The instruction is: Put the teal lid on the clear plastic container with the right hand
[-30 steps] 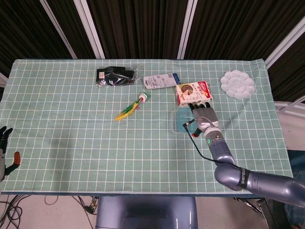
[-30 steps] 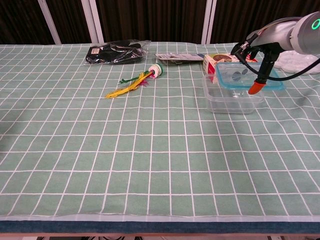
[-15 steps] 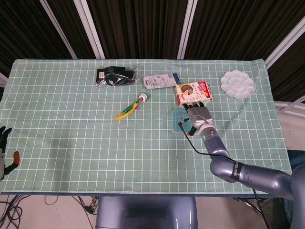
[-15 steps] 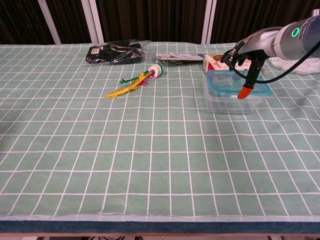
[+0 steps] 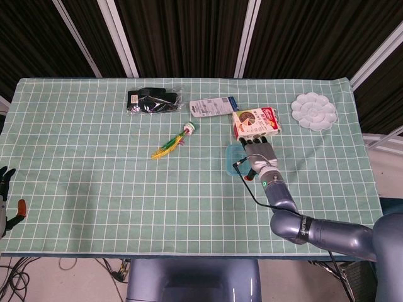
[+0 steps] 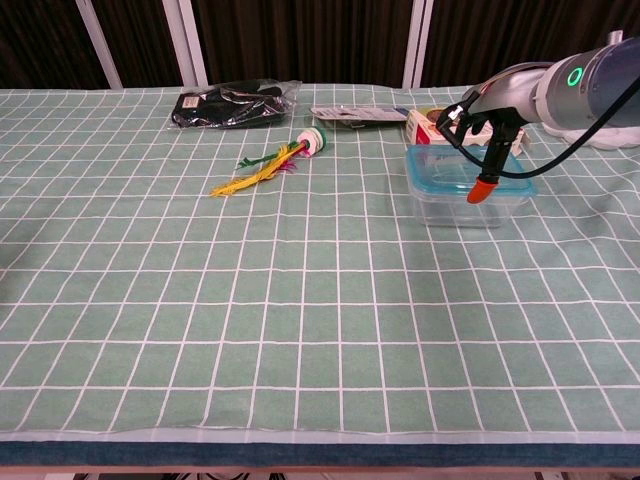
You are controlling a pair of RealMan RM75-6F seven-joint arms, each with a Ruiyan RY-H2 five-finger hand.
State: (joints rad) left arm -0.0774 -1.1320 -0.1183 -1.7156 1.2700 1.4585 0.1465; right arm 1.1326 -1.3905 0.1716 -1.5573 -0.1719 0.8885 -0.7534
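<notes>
A teal lid (image 6: 462, 171) sits on the clear plastic container (image 6: 463, 200) toward the surface's (image 6: 300, 300) far right corner. The right robot hand (image 6: 487, 120) grips the lid. Placement looks nearly finished; next, press it level and release. The left robot hand (image 5: 6, 200) rests at the near left edge, holding nothing.

No text is legible in either view. Printing shows on the red box (image 5: 255, 121) and the flat packet (image 5: 212, 107), but it is too small to read.
</notes>
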